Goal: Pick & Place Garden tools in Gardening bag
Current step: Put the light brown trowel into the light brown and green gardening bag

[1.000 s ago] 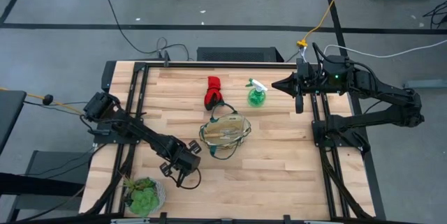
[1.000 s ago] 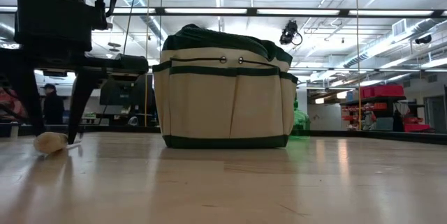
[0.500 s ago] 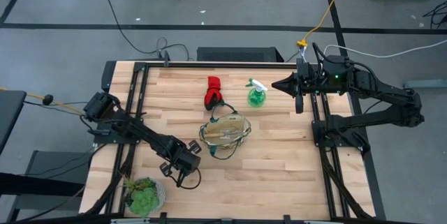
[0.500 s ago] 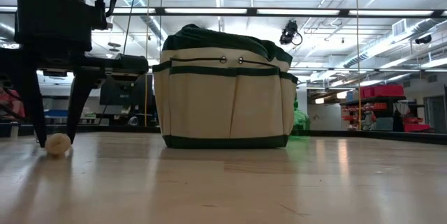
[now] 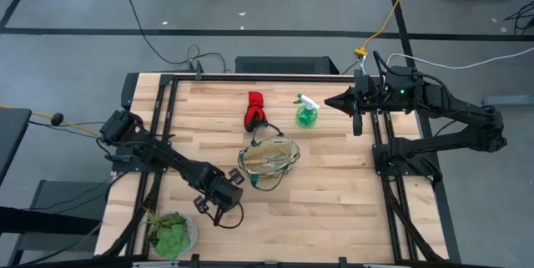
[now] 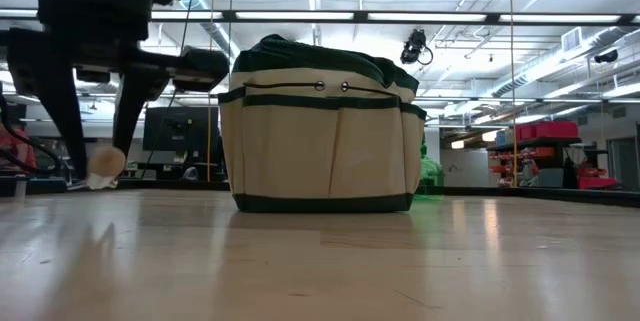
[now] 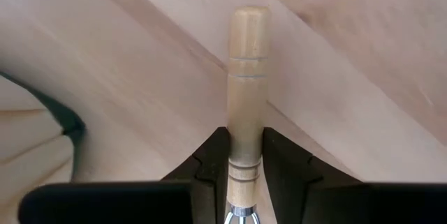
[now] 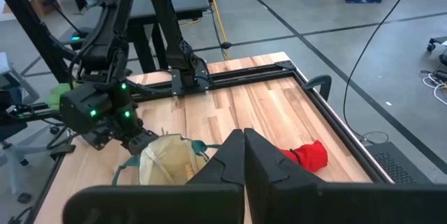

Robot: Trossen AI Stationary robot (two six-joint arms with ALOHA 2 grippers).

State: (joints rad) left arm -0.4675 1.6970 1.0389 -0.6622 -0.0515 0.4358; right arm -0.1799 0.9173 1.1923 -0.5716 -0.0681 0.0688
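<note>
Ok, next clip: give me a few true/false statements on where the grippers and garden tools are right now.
1. The left gripper is shut on a wooden-handled hand rake. True.
2. The right gripper holds the spray bottle. False: its jaws are shut on nothing, beside the bottle, which stands on the table.
3. The glove bundle is inside the gardening bag. False: it lies on the table beside the bag.
4. The potted plant sits at the table's corner near the left arm. True.

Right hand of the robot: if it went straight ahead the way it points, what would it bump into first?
Probably the green spray bottle, just ahead of the right hand in the high view. Height is unclear, so it might pass over the bottle.
</note>
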